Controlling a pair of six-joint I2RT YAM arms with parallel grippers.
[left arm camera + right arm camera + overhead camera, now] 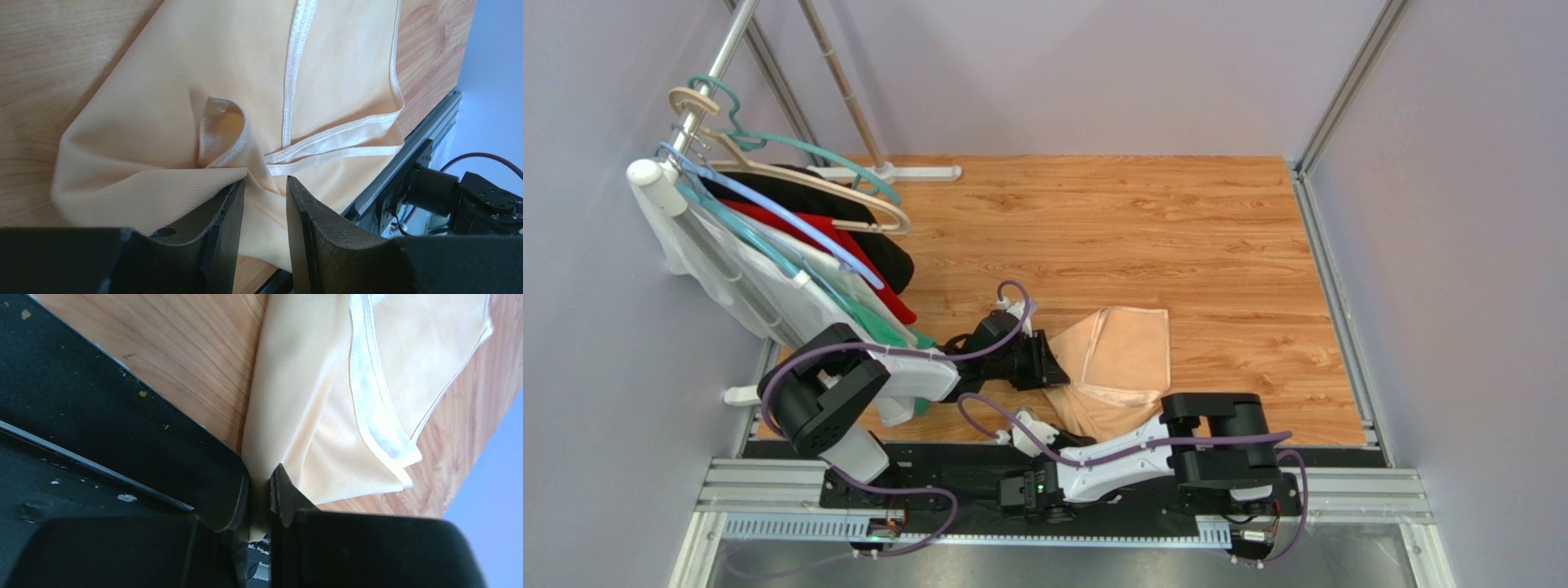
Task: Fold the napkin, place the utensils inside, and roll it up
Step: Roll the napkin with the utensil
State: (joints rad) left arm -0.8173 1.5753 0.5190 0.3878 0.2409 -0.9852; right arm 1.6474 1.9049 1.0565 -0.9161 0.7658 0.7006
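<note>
Pale lilac walls [1075,74] close in the wood-grain counter [1234,233] you are working on, and the black base rail [940,472] runs along its near edge. Just beyond that rail, about midway along it, you find the napkin [1127,349], partly folded over itself, with its stitched hems showing in layers. Its nearest part is drawn down toward the rail into a narrow bunch.

Your left hand [263,187] sits a little farther from the rail, at the end of the napkin toward the rail's left. Its fingers [230,208] are partly open at a gathered fold, and the cloth puckers and creases right in front of them. Your right hand [259,484] is right at the rail's edge. Its jaws are pinched almost together on the napkin's near bunch, and the cloth rises from them in a taut ridge.

Past the rail's left end, a clothes rack [738,37] holds white, red and black garments [830,239] on hangers.
</note>
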